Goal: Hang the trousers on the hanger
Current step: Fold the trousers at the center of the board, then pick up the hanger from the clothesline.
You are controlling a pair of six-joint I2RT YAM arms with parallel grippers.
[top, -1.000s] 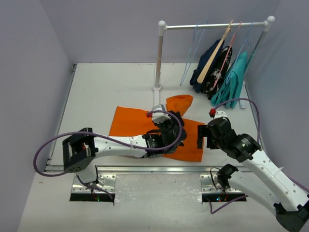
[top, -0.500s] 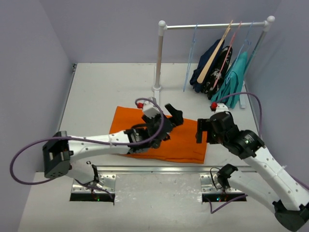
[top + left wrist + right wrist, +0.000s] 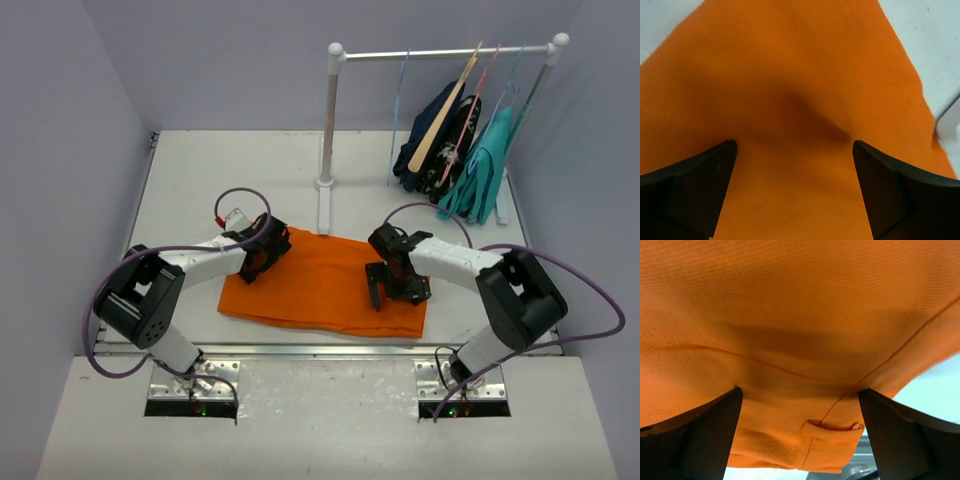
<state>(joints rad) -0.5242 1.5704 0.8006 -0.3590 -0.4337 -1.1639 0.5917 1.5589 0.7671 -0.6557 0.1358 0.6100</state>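
Note:
The orange trousers (image 3: 320, 285) lie folded flat on the table between the two arms. My left gripper (image 3: 256, 262) is open and pressed down on their left end; in the left wrist view (image 3: 795, 165) the cloth (image 3: 790, 75) spreads between the fingers (image 3: 700, 185). My right gripper (image 3: 380, 292) is open on their right part; in the right wrist view (image 3: 800, 410) the cloth (image 3: 790, 300) with a belt loop (image 3: 832, 429) lies between the fingers (image 3: 900, 435). A thin pale blue wire hanger (image 3: 402, 100) hangs empty on the rack, far from both grippers.
A white clothes rack (image 3: 330, 110) stands at the back, its base (image 3: 325, 205) just behind the trousers. On its rail hang a tan wooden hanger (image 3: 440, 120) with a navy garment (image 3: 420, 145), a pink hanger (image 3: 470, 105), and a teal garment (image 3: 485, 165).

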